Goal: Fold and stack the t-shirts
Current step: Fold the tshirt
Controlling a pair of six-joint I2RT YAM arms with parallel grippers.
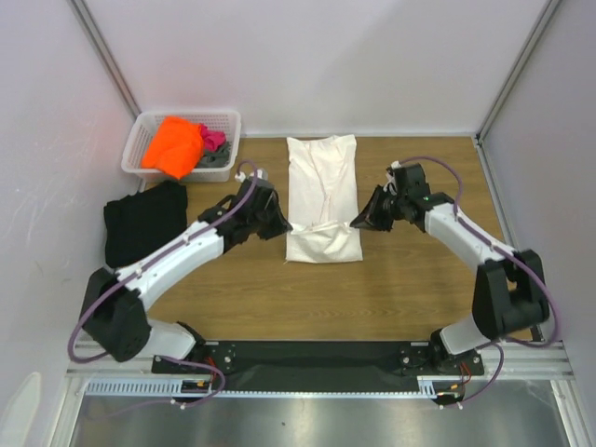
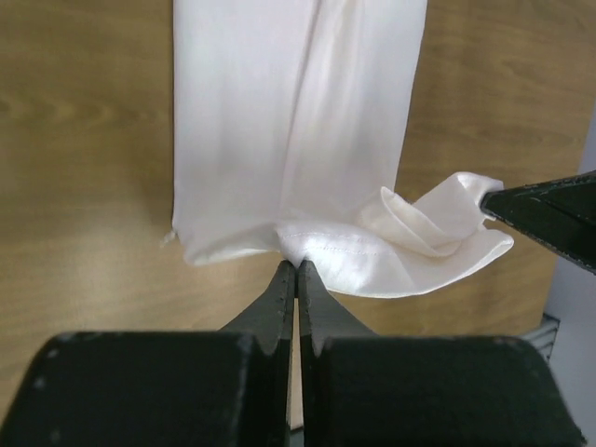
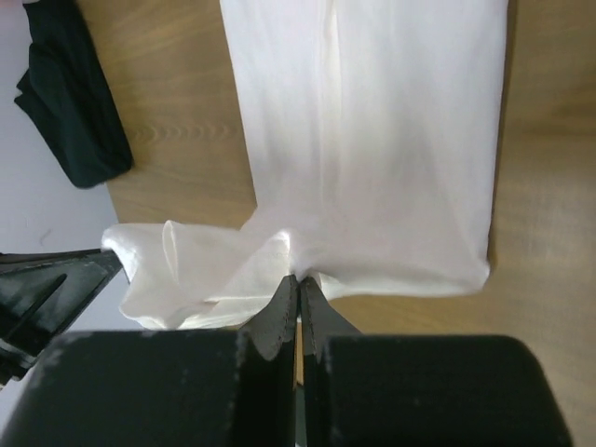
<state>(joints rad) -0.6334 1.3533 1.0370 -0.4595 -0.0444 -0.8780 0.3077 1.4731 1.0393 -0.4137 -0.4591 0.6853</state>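
A white t-shirt point(image 1: 322, 186) lies folded in a long strip on the wooden table, its near end lifted. My left gripper point(image 1: 287, 227) is shut on the strip's near left corner, seen in the left wrist view point(image 2: 296, 264) with the white cloth point(image 2: 289, 121) beyond it. My right gripper point(image 1: 354, 223) is shut on the near right corner, seen in the right wrist view point(image 3: 298, 277) with the cloth point(image 3: 372, 140). A folded black t-shirt point(image 1: 142, 221) lies at the left. Orange point(image 1: 174, 144), pink point(image 1: 213, 140) and grey point(image 1: 216, 160) tees sit in the basket.
A white lattice basket point(image 1: 142, 140) stands at the back left corner. White walls close in the table at the back and sides. The black tee also shows in the right wrist view point(image 3: 70, 93). A black rail point(image 1: 317, 354) runs along the near edge.
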